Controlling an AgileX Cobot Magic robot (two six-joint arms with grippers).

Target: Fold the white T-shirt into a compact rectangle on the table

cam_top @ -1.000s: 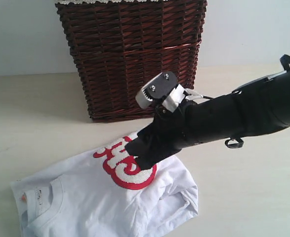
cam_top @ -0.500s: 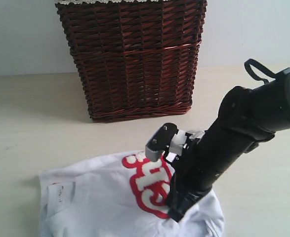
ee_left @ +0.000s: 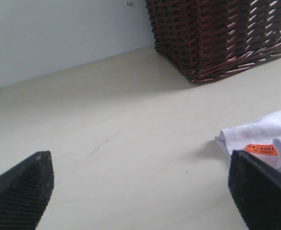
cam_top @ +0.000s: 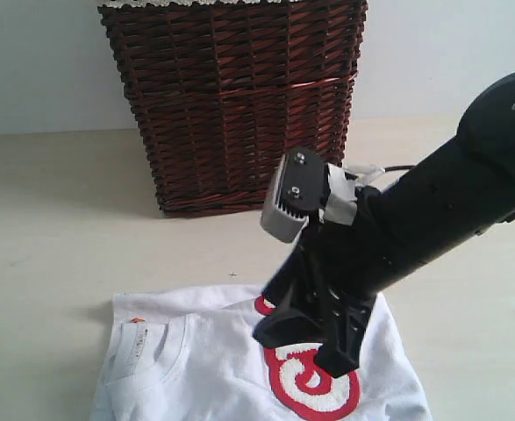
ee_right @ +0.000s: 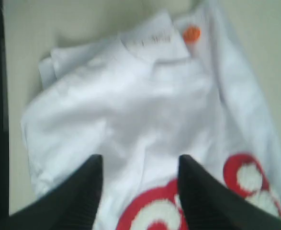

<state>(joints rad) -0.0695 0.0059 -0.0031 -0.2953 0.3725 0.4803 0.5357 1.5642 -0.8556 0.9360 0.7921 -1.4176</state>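
Stands with jaws parted and pinching nothing at the black ribbed right gripper (ee_right: 140, 191), tips right over the red chest print of the soft white cotton T-shirt (cam_top: 196, 360); cannot tell whether touching. Spreads wide and empty at the black left gripper (ee_left: 140, 191), up in the air well away from the collar end. Lies rumpled on the pale cream-beige table (cam_top: 64, 219), collar leftward, print rightward, before the dark brown wicker basket (cam_top: 239, 96). Probably favours the right arm. Counts two grippers, one shirt, one basket.
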